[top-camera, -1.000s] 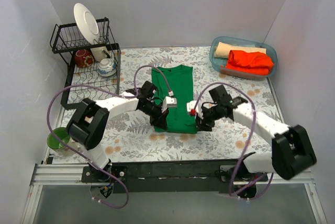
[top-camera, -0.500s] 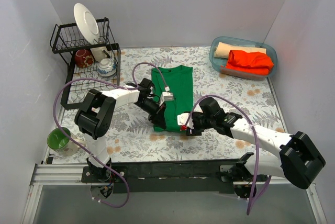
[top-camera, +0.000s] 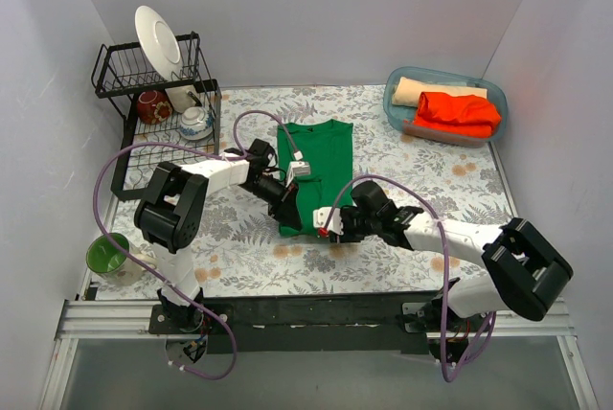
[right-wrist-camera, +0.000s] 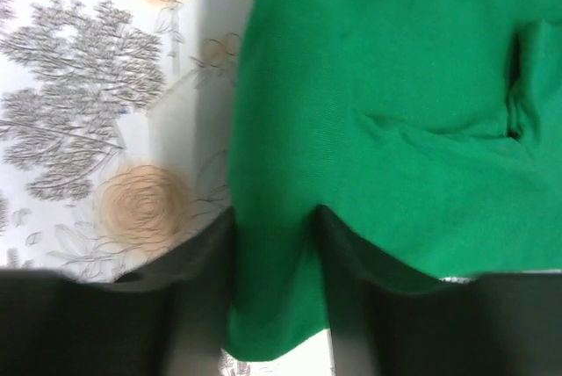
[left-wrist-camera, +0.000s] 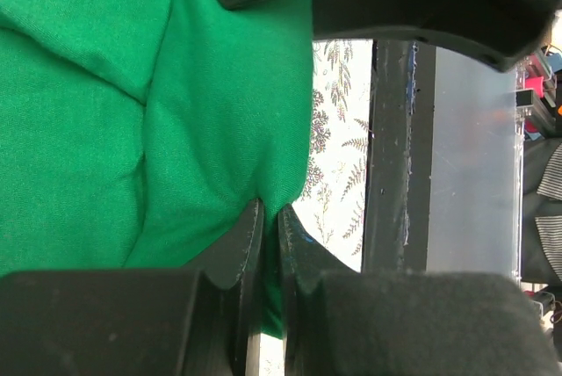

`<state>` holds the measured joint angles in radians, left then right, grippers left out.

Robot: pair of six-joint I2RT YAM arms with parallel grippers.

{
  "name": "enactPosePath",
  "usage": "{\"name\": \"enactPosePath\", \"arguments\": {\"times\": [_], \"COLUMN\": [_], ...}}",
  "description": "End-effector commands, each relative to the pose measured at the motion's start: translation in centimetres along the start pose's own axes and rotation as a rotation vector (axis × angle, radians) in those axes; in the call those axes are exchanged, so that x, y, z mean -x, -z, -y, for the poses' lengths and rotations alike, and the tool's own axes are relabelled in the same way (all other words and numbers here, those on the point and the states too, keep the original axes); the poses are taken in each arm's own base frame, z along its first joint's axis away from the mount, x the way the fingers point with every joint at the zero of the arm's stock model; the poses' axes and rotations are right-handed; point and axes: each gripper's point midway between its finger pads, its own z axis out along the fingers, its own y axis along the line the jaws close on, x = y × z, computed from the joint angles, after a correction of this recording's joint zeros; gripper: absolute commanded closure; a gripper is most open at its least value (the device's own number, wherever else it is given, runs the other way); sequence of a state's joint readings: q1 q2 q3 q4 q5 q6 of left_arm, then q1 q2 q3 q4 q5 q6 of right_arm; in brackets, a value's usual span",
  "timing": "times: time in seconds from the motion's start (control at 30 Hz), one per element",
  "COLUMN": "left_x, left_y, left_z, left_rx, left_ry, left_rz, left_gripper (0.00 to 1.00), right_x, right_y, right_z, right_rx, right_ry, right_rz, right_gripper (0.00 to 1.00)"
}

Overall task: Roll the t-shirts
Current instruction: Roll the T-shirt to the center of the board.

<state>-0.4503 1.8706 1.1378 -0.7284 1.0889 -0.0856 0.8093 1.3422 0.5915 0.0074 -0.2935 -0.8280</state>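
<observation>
The bench (top-camera: 412, 156) has a surface printed with grey ferns and tan flowers. A green t-shirt (top-camera: 321, 156) lies near its middle, folded into a long strip that points to 12 o'clock. A black wire dish rack (top-camera: 163, 156) stands at 10 o'clock, a clear tub (top-camera: 450, 134) at 2 o'clock, and a green cup (top-camera: 107, 255) at 8 o'clock by the edge.

Green t-shirt (top-camera: 321, 156) folded narrow, lying flat, orange-red tee (top-camera: 458, 111), tan tee (top-camera: 421, 91) in tub (top-camera: 387, 99)

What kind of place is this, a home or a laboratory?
Probably a laboratory cell staged as a home: plain white panels enclose a floral table with a dish rack and a bin of t-shirts.
</observation>
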Motion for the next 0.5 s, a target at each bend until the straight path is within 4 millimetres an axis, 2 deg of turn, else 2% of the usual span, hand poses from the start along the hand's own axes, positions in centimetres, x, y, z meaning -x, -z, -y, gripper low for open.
{"name": "enactPosePath", "arguments": {"times": [0.0, 0.03, 0.07, 0.1, 0.13, 0.17, 0.2, 0.3, 0.33, 0.47], "left_x": [0.9, 0.9, 1.1, 0.1, 0.5, 1.0, -0.2, 0.7, 0.1, -0.3], "left_y": [0.7, 1.2, 1.5, 1.5, 1.7, 2.4, 2.4, 3.5, 3.3, 3.1], "left_z": [0.5, 0.3, 0.2, 0.2, -0.2, 0.3, 0.3, -0.2, -0.5, -0.6], "left_rx": [-0.01, 0.022, 0.048, 0.07, 0.106, 0.157, 0.178, 0.311, 0.334, 0.355], "left_ry": [-0.005, -0.024, -0.04, -0.042, -0.1, -0.17, -0.181, -0.313, -0.342, -0.398], "left_rz": [0.022, 0.024, 0.029, 0.021, 0.04, 0.057, 0.05, 0.098, 0.106, 0.11], "left_gripper": [0.98, 0.91, 0.72, 0.66, 0.59, 0.52, 0.48, 0.42, 0.41, 0.38], "right_x": [-0.1, -0.2, 0.1, 0.3, 0.9, 1.0, 1.2, 1.1, 1.2, 0.4], "right_y": [-0.6, -0.9, -0.9, -0.9, -0.8, -0.7, -0.6, -0.6, -0.8, -0.9], "right_z": [3.0, 2.9, 3.0, 2.9, 2.7, 2.4, 2.1, 1.2, 1.1, 0.1], "right_rx": [-0.125, -0.113, -0.098, -0.088, -0.071, -0.061, -0.049, -0.005, 0.004, 0.042], "right_ry": [0.018, 0.015, 0.01, 0.007, 0.008, 0.007, -0.001, -0.033, -0.037, -0.065], "right_rz": [-0.033, -0.04, -0.04, -0.033, -0.009, -0.002, 0.006, 0.007, 0.009, -0.024], "right_gripper": [0.72, 0.81, 0.87, 0.95, 0.98, 0.99, 0.99, 0.99, 0.99, 0.99]}}
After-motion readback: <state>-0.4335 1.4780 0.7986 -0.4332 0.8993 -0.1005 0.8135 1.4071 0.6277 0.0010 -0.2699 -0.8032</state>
